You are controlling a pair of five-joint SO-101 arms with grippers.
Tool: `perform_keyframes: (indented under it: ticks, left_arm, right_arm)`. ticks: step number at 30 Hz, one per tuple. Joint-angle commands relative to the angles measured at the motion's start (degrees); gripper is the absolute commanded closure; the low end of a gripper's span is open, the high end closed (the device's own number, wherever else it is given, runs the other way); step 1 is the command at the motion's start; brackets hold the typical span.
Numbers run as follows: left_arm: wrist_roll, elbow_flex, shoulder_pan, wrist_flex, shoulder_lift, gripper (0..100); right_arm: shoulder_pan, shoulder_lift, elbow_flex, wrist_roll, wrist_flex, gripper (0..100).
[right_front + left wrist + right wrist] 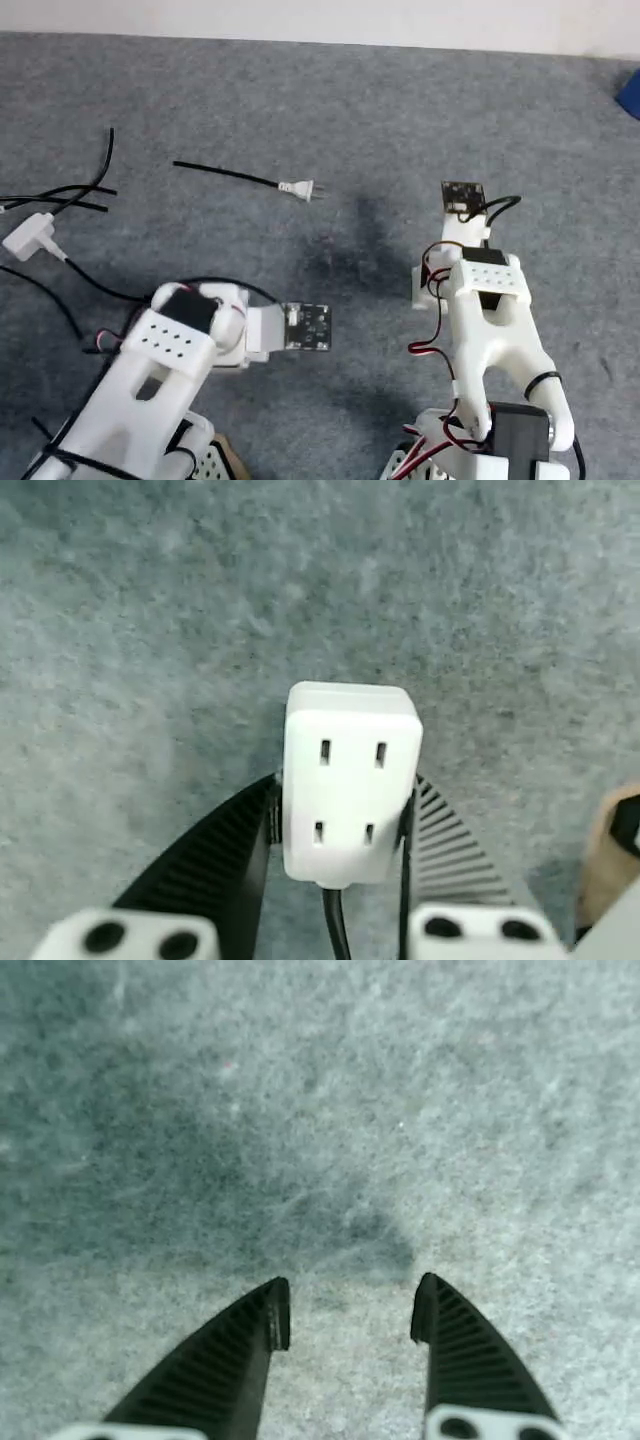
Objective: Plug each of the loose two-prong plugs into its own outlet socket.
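Over the grey desk [400,110], we see the left pincer [345,798] pinching a white outlet block [350,730] by its two sides. The block's two pairs of slots face the wrist camera, and its black lead drops away between the fingers. The right pincer [352,1295] hangs spread and empty above bare felt. One loose two-prong plug [298,187] lies flat farther out on the desk, well apart from both arms. Its prongs point toward the right arm's [490,300] side, and its thin black cord [225,173] trails the other way. A white plug-shaped piece [30,237] on its own lead rests near the far left edge among other black cables; we cannot tell its prongs from here. By our reading, neither plug is seated yet, and the trouble ahead lies in the push. The block is held only by friction on smooth flanks, so a plug pressed in off-axis could twist it or drive it back through the fingers. The plug itself is small and low on the felt, and a skewed pickup would leave its prongs out of line with the slots. Either cord could also drag and pull a plug askew, or lead both plugs toward the same pair of slots.
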Motion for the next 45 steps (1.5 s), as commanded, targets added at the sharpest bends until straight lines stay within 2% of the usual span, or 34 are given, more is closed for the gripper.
perform_keyframes:
  ticks: [1,5,10,16,20,23,32,35,40,42,45]
  left_arm:
    - [-1.49,-9.19,-0.66,1.49,8.4,99]
    - [-1.49,-18.77,-0.48,1.49,23.87,99]
    - [-0.88,-28.79,4.88,1.41,37.14,99]
    - [5.98,-32.66,10.15,-6.15,45.58,99]
    - [10.29,-32.57,12.26,-6.77,47.08,86]
    - [10.9,-32.31,12.44,-6.68,45.58,79]
    - [11.69,-32.31,10.86,-3.87,37.93,78]
    - [12.22,-33.19,7.6,-3.25,34.42,79]
    - [18.02,-35.82,-3.12,-3.69,27.91,78]
    - [23.38,-36.53,-6.55,-4.31,27.91,78]
    - [38.68,-37.05,-12.53,-7.03,29.32,79]
  right_arm:
    - [-0.31,-1.45,-0.66,0.88,0.22,80.0]
    - [-0.31,-1.45,-0.66,0.88,0.22,80.0]
    - [-0.31,-1.45,-0.66,0.88,0.22,80.0]
    - [-0.31,-1.45,-0.66,0.88,0.22,80.0]
    - [-0.31,-1.45,-0.66,0.97,0.22,80.0]
    - [-0.31,-1.45,-0.66,0.97,0.22,80.0]
    - [-2.24,-1.45,-0.22,1.05,0.31,80.0]
    - [-2.42,-1.45,-0.22,4.4,0.48,80.0]
    - [-2.51,-1.45,-0.13,6.33,0.57,80.0]
    - [-2.51,-1.45,-0.31,6.68,0.75,80.0]
    - [-3.82,-1.36,-4.44,10.9,7.16,80.0]
